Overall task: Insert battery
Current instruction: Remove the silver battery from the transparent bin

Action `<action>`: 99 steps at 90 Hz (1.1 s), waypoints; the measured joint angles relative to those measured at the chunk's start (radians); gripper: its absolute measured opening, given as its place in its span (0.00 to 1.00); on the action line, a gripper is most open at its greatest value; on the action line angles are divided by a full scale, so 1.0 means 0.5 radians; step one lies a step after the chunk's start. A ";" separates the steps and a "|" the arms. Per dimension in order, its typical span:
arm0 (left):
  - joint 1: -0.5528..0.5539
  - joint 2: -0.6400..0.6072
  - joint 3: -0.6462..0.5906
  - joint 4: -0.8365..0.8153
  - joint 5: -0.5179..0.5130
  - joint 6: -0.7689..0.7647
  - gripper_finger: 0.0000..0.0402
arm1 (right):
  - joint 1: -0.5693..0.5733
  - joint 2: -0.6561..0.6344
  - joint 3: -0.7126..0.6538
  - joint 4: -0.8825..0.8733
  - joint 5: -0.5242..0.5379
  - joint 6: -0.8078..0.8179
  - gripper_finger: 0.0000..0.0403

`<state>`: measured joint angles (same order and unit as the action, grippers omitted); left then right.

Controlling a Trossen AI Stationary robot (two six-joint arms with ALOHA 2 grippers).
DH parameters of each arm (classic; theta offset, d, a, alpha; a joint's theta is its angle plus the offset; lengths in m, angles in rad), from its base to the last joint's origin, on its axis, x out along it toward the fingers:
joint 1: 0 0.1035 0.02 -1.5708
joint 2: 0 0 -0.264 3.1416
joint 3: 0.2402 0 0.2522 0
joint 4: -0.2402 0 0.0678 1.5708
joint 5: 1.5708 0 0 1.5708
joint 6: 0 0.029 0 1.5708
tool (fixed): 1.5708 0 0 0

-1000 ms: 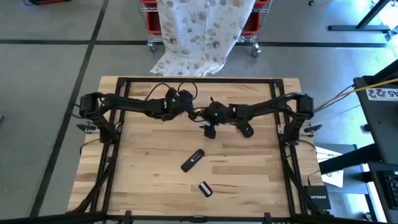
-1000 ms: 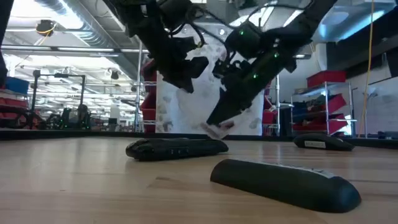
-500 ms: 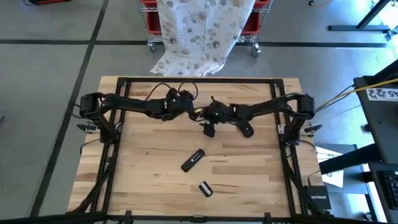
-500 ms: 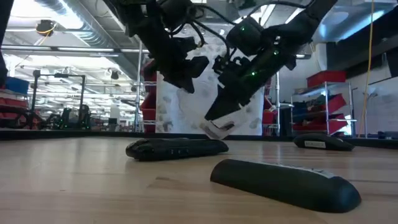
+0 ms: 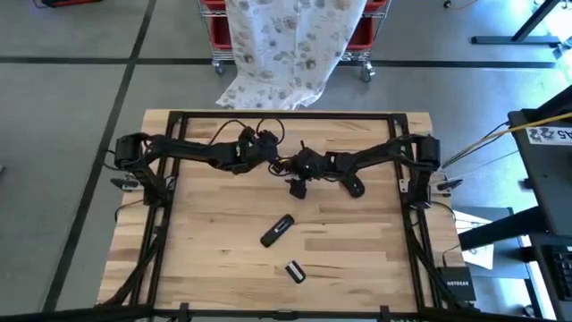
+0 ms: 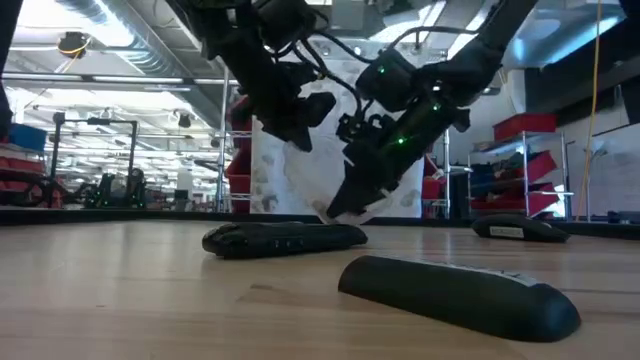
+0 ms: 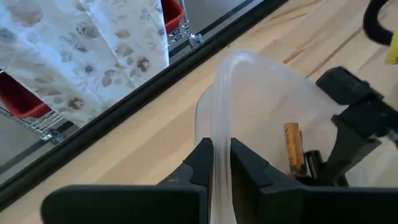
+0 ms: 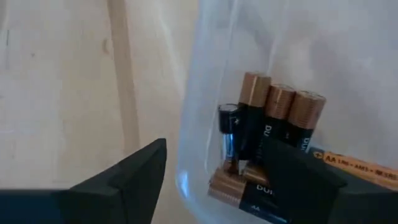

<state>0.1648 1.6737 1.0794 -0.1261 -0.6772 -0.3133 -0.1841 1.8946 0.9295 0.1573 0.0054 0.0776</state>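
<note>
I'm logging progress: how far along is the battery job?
Early. Done: the left gripper is clamped on the rim of the clear container. In hand: the right gripper, open, reaches in among the batteries, none gripped. Left: pick one and fit it into the remote, lying untouched on the table.

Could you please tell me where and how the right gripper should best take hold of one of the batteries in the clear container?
Probably by the copper end of an upright battery, fingers either side of its round body, coming in through the clear container mouth. They stand packed side by side, so only the ends look free. Right gripper is already at the opening.
</note>
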 joint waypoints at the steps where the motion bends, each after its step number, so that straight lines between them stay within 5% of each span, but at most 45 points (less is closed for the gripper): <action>1: 0.000 0.000 0.000 0.000 0.002 -0.001 0.03 | 0.000 0.000 0.000 0.000 -0.003 0.000 0.62; 19: -0.003 0.000 0.000 0.002 0.010 -0.002 0.03 | 0.001 0.004 -0.004 0.015 -0.024 0.006 0.57; 62: -0.003 0.000 0.001 0.003 -0.009 -0.003 0.03 | 0.001 0.006 -0.008 0.015 -0.188 0.022 0.11; 99: -0.001 -0.001 0.001 -0.030 0.006 -0.013 0.03 | 0.002 -0.104 -0.019 -0.071 -0.226 -0.081 0.04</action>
<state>0.1643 1.6733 1.0798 -0.1411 -0.6740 -0.3199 -0.1833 1.8427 0.9199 0.1220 -0.1076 0.0369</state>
